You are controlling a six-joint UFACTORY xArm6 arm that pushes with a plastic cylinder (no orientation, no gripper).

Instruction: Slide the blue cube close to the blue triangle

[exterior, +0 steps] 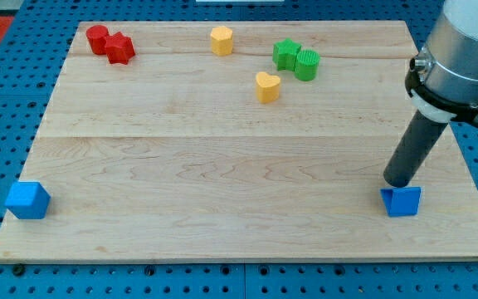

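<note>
The blue cube (27,200) sits at the board's lower left edge, partly over the rim. The blue triangle (402,201) lies near the board's lower right corner. My tip (400,183) stands right at the triangle's top edge, touching or almost touching it, far to the right of the blue cube. The rod rises up and to the right from there to the grey arm body (463,50).
A red cylinder (98,38) and a red star (120,48) sit together at the top left. A yellow hexagon (221,40) is at top centre, a yellow heart (266,86) below it. A green star (286,54) and a green cylinder (306,64) touch at upper right.
</note>
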